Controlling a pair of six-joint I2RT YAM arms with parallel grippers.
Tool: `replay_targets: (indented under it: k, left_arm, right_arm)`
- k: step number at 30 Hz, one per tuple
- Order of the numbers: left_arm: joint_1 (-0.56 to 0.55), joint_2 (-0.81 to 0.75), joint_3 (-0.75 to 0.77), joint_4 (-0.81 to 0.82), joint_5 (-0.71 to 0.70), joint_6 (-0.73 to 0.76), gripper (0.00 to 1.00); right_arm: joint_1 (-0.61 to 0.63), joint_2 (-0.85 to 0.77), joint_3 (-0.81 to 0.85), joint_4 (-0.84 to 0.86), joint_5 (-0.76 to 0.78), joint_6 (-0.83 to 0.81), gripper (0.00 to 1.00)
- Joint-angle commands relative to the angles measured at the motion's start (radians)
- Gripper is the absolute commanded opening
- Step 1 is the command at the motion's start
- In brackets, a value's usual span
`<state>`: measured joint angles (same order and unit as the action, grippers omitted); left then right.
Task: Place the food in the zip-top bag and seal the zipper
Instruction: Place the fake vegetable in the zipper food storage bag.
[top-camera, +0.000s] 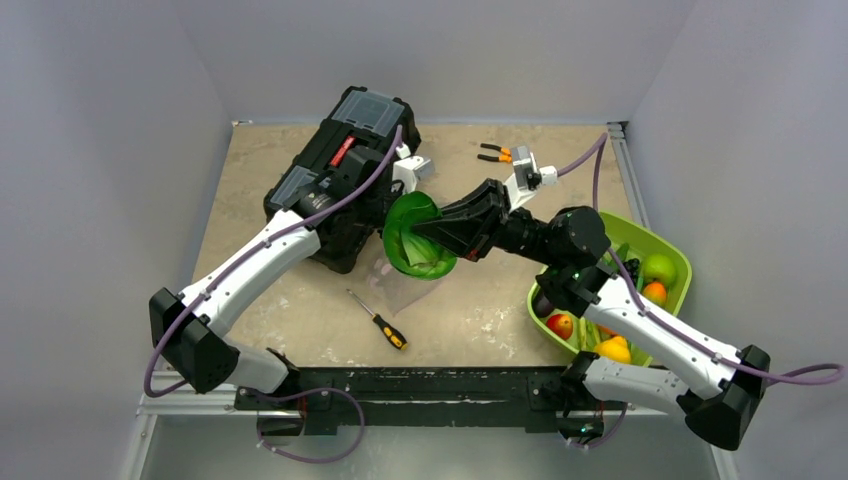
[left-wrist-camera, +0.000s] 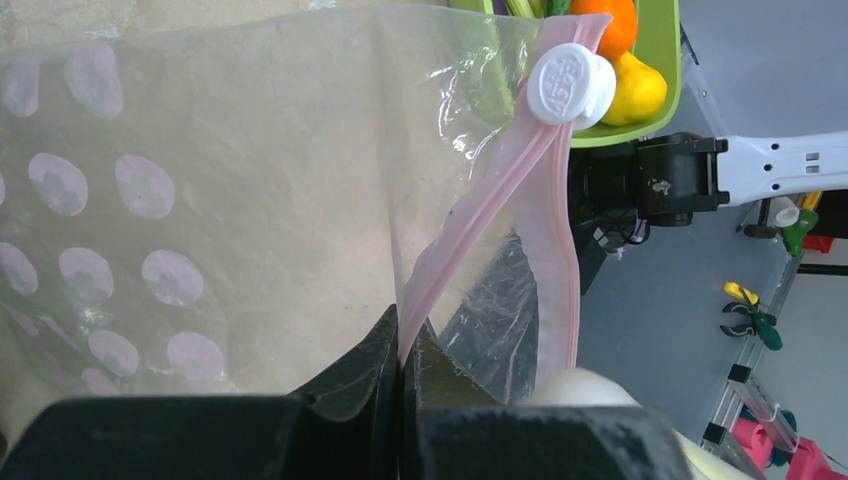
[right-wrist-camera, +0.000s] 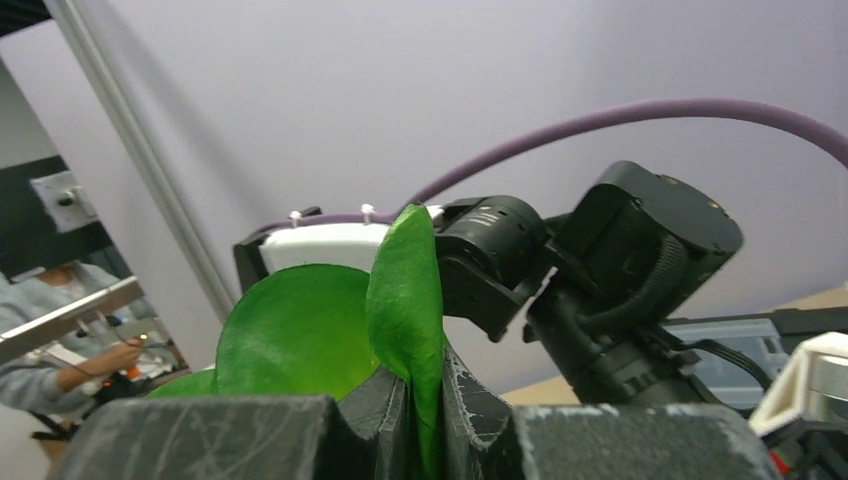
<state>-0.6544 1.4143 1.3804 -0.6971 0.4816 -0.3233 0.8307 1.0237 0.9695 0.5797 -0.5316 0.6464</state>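
Left gripper (left-wrist-camera: 403, 345) is clamped on the pink zipper (left-wrist-camera: 487, 200), holding one lip of the zip-top bag (left-wrist-camera: 250, 180) up over mid-table; my right gripper (right-wrist-camera: 425, 390) is pinched on a single leaf of the toy leafy green (top-camera: 412, 238), right at the bag mouth as far as I can tell. My worry: with only one lip held, the wide leaves could snag the rim and drag the bag, or that thin leaf could slip free. Around: screwdriver (top-camera: 378, 320) near the bag, lime-green bowl (top-camera: 672, 247) of other fruit to the right, black toolbox (top-camera: 345, 165) crowding my left wrist, pliers (top-camera: 494, 153) far back.

Leafy green (top-camera: 415, 240) at open zip-top bag (left-wrist-camera: 250, 200)
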Motion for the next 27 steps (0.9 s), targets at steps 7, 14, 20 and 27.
replay_targets:
  k: [7,14,20,27]
  left_arm:
    - [0.029,-0.041,0.000,0.070,0.018,-0.021,0.00]
    - [0.044,-0.100,-0.039,0.129,0.009,-0.040,0.00]
    - [0.046,-0.101,-0.063,0.241,0.253,-0.079,0.00]
    - [0.046,-0.056,-0.083,0.345,0.416,-0.168,0.00]
  right_arm:
    - [0.003,-0.095,-0.113,-0.010,0.098,-0.163,0.00]
    - [0.002,-0.161,-0.235,0.042,0.195,-0.140,0.00]
    - [0.002,-0.135,-0.172,0.046,0.196,-0.109,0.00]
    - [0.002,-0.091,-0.147,0.063,0.106,-0.114,0.00]
